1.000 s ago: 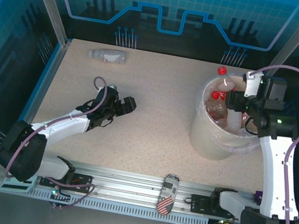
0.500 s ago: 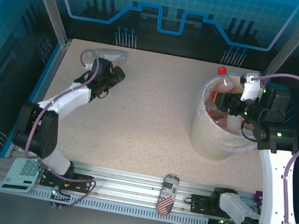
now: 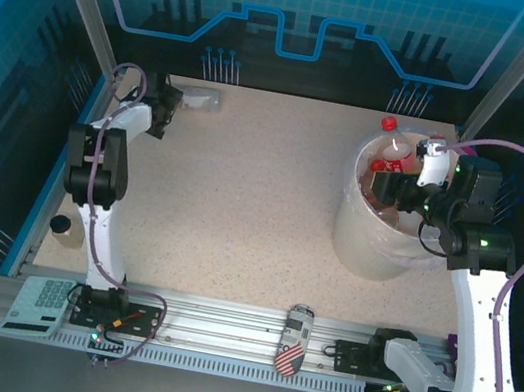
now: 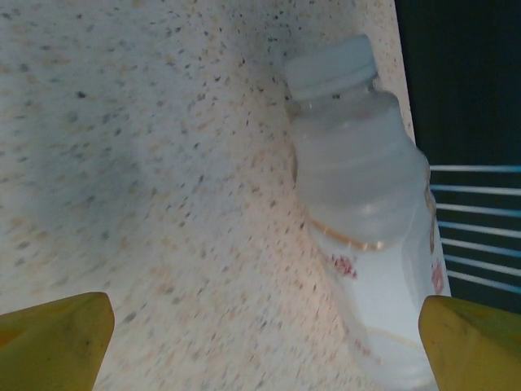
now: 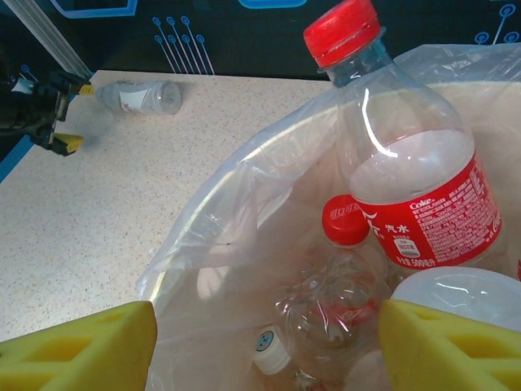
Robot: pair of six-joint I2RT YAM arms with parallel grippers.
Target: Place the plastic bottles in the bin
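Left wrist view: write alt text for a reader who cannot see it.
A pale plastic bottle with a white cap lies on its side on the speckled table, near its edge. The left gripper's yellow jaws stand wide open in the bottom corners.

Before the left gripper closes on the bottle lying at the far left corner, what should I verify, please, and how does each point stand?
1. Left gripper open: ok.
2. Pale-labelled bottle between its fingers: ok, though near one finger.
3. Fingers low enough to clamp it: cannot tell.
4. Bottle lying flat on the table: ok.
5. Right gripper open above the bin, holding nothing: ok.
6. Room left in the bin: cannot tell.
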